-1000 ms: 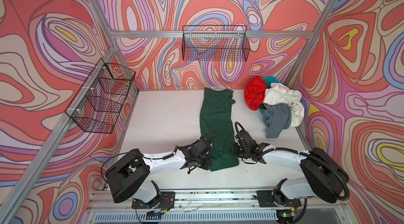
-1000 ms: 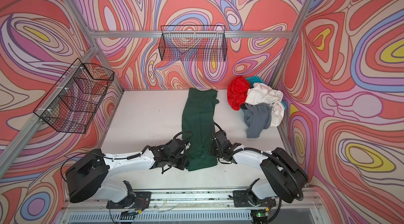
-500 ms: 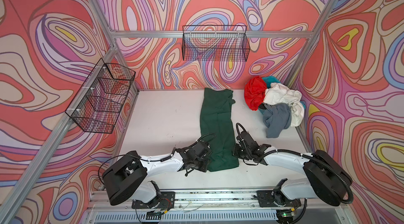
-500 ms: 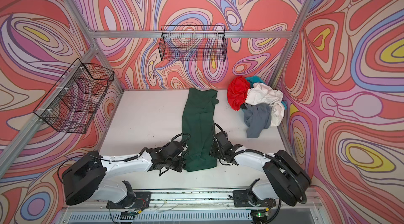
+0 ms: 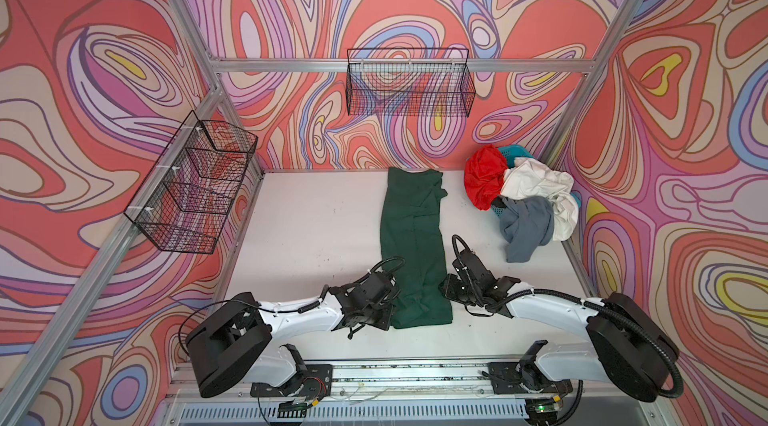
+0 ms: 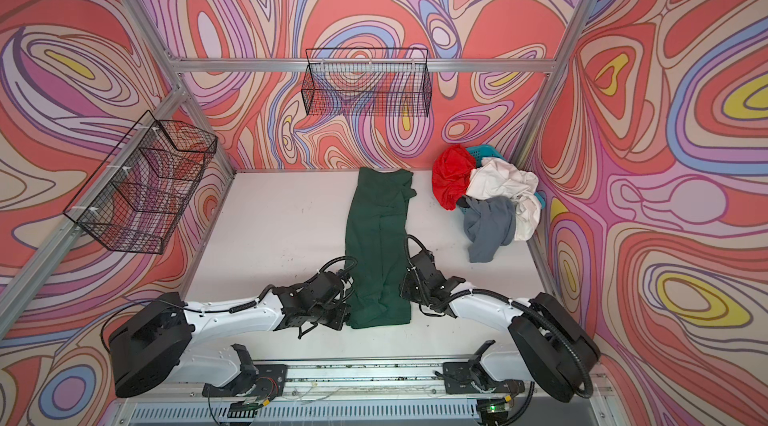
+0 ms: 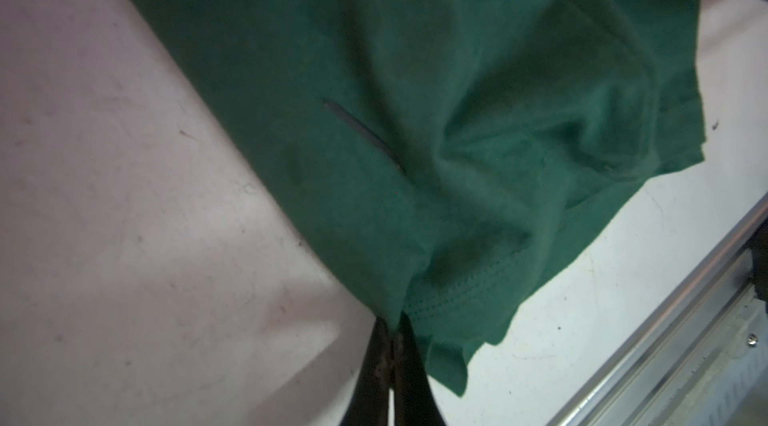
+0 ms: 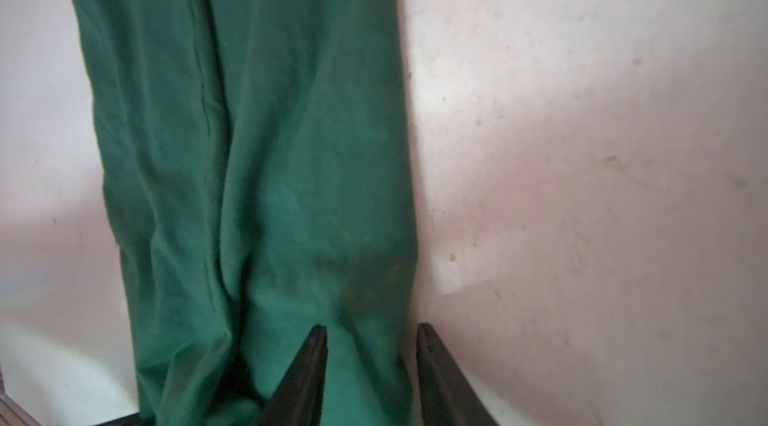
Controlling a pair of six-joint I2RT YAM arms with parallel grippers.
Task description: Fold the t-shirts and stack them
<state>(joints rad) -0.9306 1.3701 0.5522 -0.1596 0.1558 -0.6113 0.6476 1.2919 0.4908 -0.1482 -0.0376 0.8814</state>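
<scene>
White tabletop [image 5: 311, 228] bore one dark green t-shirt [image 5: 411, 236], a long strip mid-fold; left gripper [image 7: 390, 326] pinched its near hem tight; right gripper [image 8: 371, 328] stood parted astride the edge, gripping nothing, and probably needed to close next; red shirt [image 5: 482, 178], off-white shirt [image 5: 532, 182] and grey-blue shirt [image 5: 523, 224] lay heaped far right; four shirts, two grippers.

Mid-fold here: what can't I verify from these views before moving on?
Turquoise plastic mesh basket: both top views, mostly buried under the crumpled red cloth shirt, off-white cloth shirt and grey-blue cloth shirt; contents hidden.
Left gripper and right gripper tips: both top views, covered by their own black wrists.
Dark green cloth shirt: far end cut off by both wrist views' edges; underside layers hidden by its top layer.
</scene>
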